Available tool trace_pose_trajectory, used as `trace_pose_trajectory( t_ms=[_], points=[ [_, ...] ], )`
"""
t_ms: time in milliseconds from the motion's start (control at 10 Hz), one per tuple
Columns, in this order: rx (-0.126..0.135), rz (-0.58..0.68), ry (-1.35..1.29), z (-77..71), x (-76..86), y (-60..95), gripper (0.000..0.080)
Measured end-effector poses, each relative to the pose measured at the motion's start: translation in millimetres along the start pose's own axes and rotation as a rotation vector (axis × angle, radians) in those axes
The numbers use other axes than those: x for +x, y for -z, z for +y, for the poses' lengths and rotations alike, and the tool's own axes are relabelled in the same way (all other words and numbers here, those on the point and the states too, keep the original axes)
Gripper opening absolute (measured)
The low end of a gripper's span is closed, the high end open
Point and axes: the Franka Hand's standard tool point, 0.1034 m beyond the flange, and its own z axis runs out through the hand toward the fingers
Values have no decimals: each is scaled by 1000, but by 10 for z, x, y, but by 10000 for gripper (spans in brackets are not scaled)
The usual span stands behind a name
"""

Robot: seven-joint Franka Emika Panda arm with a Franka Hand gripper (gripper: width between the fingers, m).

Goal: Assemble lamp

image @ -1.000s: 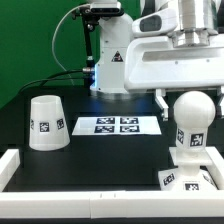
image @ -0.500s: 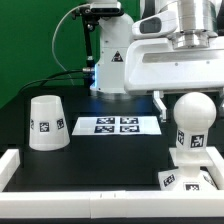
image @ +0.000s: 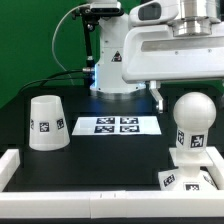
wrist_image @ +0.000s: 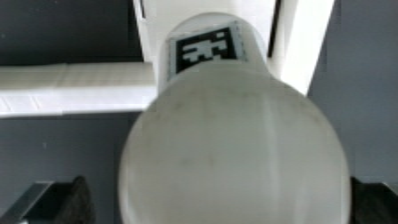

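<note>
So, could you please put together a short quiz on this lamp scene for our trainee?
1. True or false: the bulb sits on top of the base.
2. What lies between the shade and the base? A) marker board B) screwdriver C) second bulb
3. Fill in: the shade stands with its ___ end down.
Key: 1 true; 2 A; 3 wide.

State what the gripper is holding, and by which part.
Nothing is held. The bulb sits on the base, and the gripper is open with a gap on either side of it.
</note>
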Motion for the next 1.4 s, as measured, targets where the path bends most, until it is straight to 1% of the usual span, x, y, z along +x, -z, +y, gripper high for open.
trace_pose_trajectory(
  t_ms=[200, 300, 400, 500, 600, 700, 800, 900, 1000, 1100, 1400],
  points=[
    [-9, -160, -12, 37, 29, 13, 699],
    [-14, -216, -22, 45, 40, 3, 699],
    [-18, -278, -31, 35, 0, -14, 699],
    [-14, -324, -50, 19, 0, -29, 699],
    [-6, -294, -66, -37, 38, -56, 699],
    [-4, -287, -67, -115, 19, -67, 699],
    [-4, -282, -72, -113, 28, -67, 699],
    [-6, -282, -84, -105, 30, -68, 675],
    [-9, -282, -104, -106, 30, -67, 567],
    [-15, -282, -162, -110, 29, -68, 570],
    [-47, -280, -382, -113, 25, -71, 570]
  ],
)
